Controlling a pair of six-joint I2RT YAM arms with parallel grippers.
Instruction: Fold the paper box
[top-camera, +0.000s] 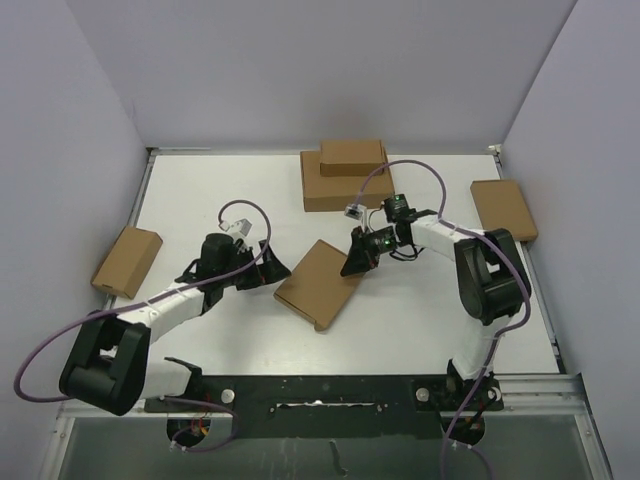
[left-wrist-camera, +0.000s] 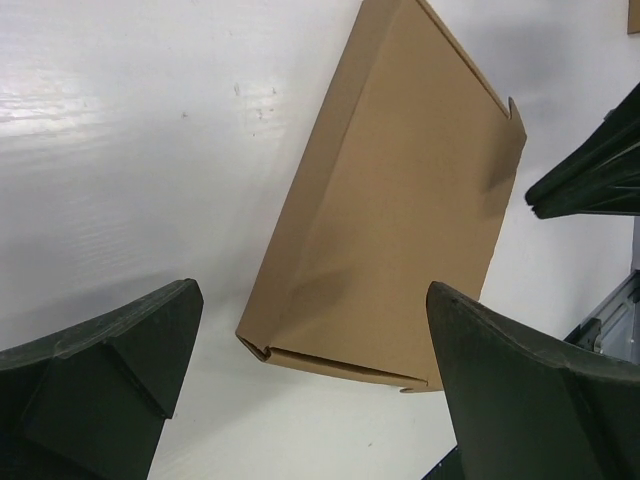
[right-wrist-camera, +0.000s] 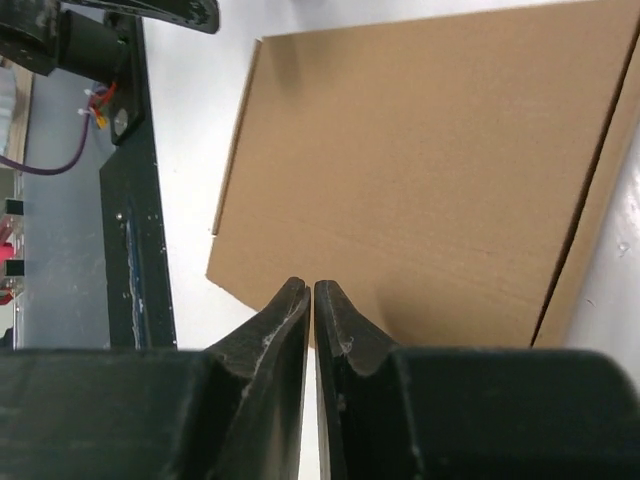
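Note:
The paper box (top-camera: 320, 283) lies closed and flat in the middle of the white table, turned at an angle. It is thin brown cardboard with small tabs showing at its corners. My left gripper (top-camera: 276, 270) is open and empty, just left of the box. In the left wrist view the box (left-wrist-camera: 400, 200) lies ahead between my wide-apart fingers (left-wrist-camera: 120, 350), with the left gripper (left-wrist-camera: 312, 300) not touching it. My right gripper (top-camera: 353, 264) is shut and empty at the box's right edge. In the right wrist view its closed tips (right-wrist-camera: 312, 287) hang over the box (right-wrist-camera: 430, 170).
A wide brown box (top-camera: 340, 185) with a smaller one (top-camera: 352, 155) on top stands at the back. Another brown box (top-camera: 503, 208) lies at the right edge, and one (top-camera: 127, 260) at the left edge. The black base rail (top-camera: 300, 392) runs along the front.

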